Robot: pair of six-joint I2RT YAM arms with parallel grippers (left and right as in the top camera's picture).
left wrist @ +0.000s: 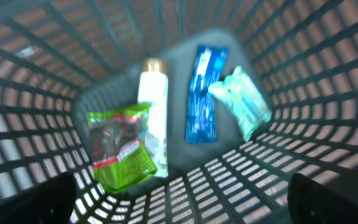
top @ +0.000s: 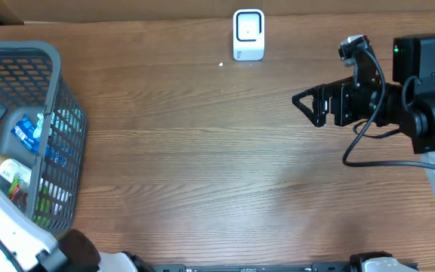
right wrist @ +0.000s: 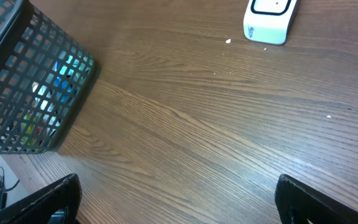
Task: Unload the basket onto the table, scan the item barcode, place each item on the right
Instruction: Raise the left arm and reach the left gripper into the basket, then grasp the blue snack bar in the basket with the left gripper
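Lowering the wide-open left pincer [left wrist: 180, 202] squarely over the blue packet [left wrist: 204, 93], clear of the basket [left wrist: 303, 81] walls, looks best; the right pincer [top: 306, 107] hangs open too.

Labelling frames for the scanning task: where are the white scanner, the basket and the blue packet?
white scanner [top: 248, 34], overhead view, its front face.
basket [top: 66, 151], overhead view, its mesh side wall.
blue packet [left wrist: 205, 93], left wrist view, middle of the wrapper.
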